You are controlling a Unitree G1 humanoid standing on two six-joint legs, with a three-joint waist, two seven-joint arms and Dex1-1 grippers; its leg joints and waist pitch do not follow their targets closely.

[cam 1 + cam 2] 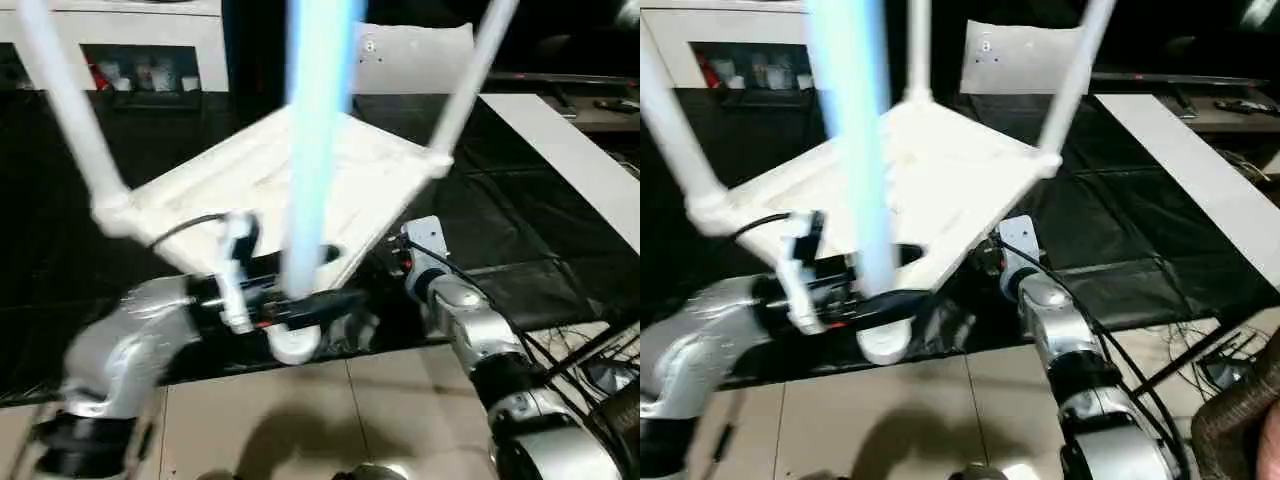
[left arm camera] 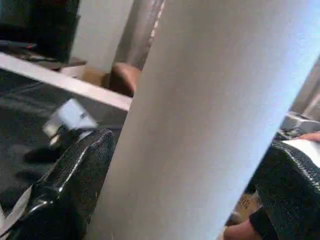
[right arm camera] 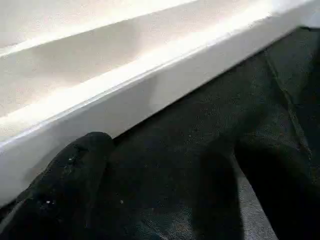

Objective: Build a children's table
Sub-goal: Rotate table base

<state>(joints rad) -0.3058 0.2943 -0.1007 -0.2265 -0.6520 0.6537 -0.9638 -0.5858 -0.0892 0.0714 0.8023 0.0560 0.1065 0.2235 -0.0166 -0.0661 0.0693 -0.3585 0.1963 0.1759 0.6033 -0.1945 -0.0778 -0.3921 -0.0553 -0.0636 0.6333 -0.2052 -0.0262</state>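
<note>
1. There are two surfaces here: pale beige floor tiles close to the robot, and a black crinkly plastic sheet spread over a raised work table further out.
2. Sitting on that black sheet is the white plastic rectangular children's tabletop, flipped so the ribbed underside faces up. It looks tilted, near corner hanging over the sheet's edge toward the tiles, though I can't tell how much of it actually touches down.
3. A long flat white board lies on the sheet off to the right, running away at an angle.
4. Some dark cables trail across the tiles at the right side.
</note>
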